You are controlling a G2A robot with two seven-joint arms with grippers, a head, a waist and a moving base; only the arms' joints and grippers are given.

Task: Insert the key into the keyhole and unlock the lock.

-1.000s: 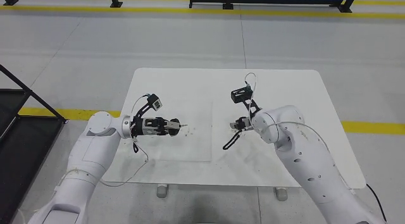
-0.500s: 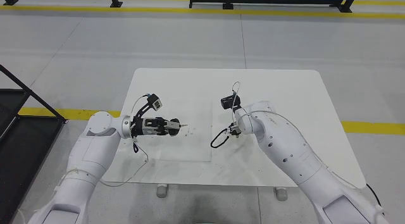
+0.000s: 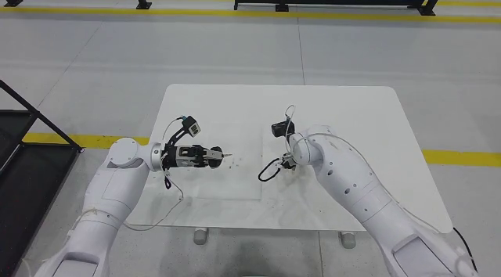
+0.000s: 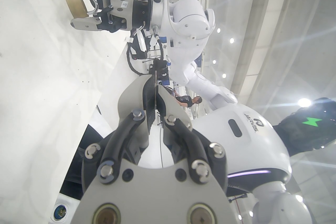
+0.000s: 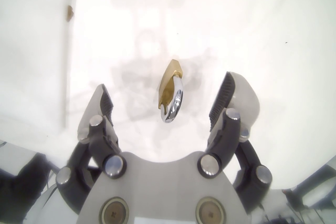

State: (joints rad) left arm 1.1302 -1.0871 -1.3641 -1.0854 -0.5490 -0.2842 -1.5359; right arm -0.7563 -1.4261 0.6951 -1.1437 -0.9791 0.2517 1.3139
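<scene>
A small brass padlock (image 5: pixel 168 83) with a silver shackle (image 5: pixel 175 104) stands on the white table (image 3: pixel 352 113), shackle end toward the right wrist camera. My right gripper (image 5: pixel 166 82) is open and straddles it, one finger (image 5: pixel 105 101) on each side, neither touching. From the left wrist view the same padlock (image 4: pixel 76 7) sits between the right gripper's (image 4: pixel 81 6) fingers. My left gripper (image 3: pixel 219 155) hovers over the table's left part, shut on a thin key (image 4: pixel 155 78) whose tip (image 3: pixel 227 154) points at the right arm.
A thin white mat (image 3: pixel 235 187) covers the table's left-middle, its edge running near the padlock. A small brown speck (image 5: pixel 69 12) lies on that edge. A black cable (image 3: pixel 270 171) loops below the right wrist. A black rack (image 3: pixel 16 160) stands off the table's left side.
The right arm swung left toward the table's middle and came over the padlock, with little movement in the last half second. The left arm and key have not moved.
</scene>
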